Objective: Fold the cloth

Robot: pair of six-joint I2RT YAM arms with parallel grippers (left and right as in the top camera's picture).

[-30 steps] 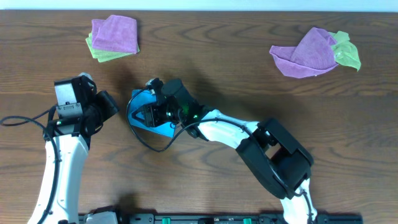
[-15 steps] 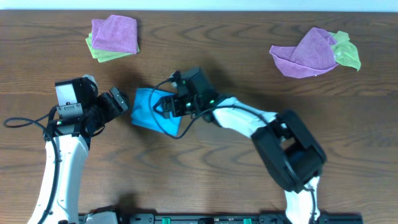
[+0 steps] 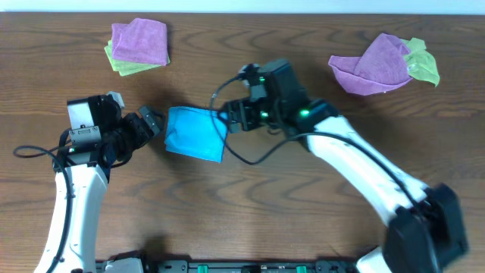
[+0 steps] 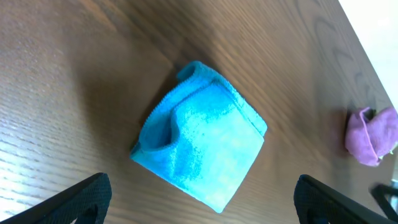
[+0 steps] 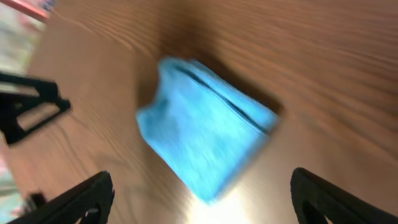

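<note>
- The right gripper (image 3: 226, 122) had drawn back to the right. A second before, it sat directly over the cloth (image 3: 195, 133) and hid most of it. At this moment it hovered just off the cloth's right edge.
- Its claw was released. In the right wrist view both fingers stood wide apart with nothing between them, and the cloth lay ahead of them on the table (image 3: 250, 220). That view was smeared, which suggested the arm was in motion.
- With the arm out of the way, the cloth showed whole from overhead. It was a compact blue packet lying left of centre, roughly midway between the near and far edges.
- The left wrist view showed stacked layers along one edge of the cloth and a soft bulge at its left corner. I judged it to be folded over, though not quite flat.
- The left gripper (image 3: 149, 123) had crept a little to the right over the same second. It sat just left of the cloth, apart from it, with the claw released and empty.
- The purple and green stack (image 3: 139, 44) at the far left and the purple and green heap (image 3: 384, 64) at the far right had not moved.
- For the task, this read as a fold just laid down and let go. What remained was probably a press to flatten the bulge, or one more fold. The cloth was unheld, so a careless brush from either arm could have opened it.
</note>
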